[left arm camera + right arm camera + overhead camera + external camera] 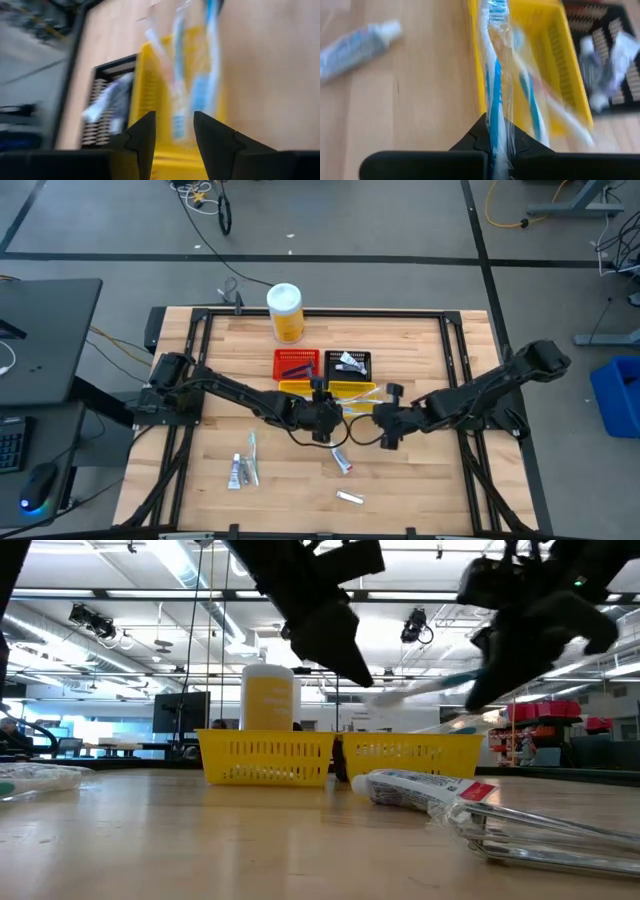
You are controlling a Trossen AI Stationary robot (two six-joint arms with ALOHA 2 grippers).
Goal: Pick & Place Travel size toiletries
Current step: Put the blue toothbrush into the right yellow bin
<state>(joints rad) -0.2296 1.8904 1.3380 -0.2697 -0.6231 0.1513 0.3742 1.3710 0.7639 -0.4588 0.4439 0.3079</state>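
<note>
My right gripper [495,120] is shut on a blue-and-white toothbrush in clear wrap [495,65], raised beside the near rim of the yellow basket [328,390]. That basket holds more toothbrushes [530,100]. My left gripper [174,117] is open and hangs over the yellow basket [150,75], touching nothing. In the low view both grippers, left [350,665] and right [490,675], hang above the basket [340,758]. Tubes lie flat on the wood [240,470] [342,461] [348,498]. My right gripper pinches the wrapped toothbrush by its handle [496,131] between the two fingers. The brush runs straight out ahead along the fingers, toward the table's left, with its head [495,7] foremost. It is lifted clear and nearly level [420,688].
A red basket [296,363] and a black basket holding a tube [348,363] stand behind the yellow one. A tall yellow canister with a white lid [285,311] stands near the far edge. One tube [425,790] lies close in front of the low camera.
</note>
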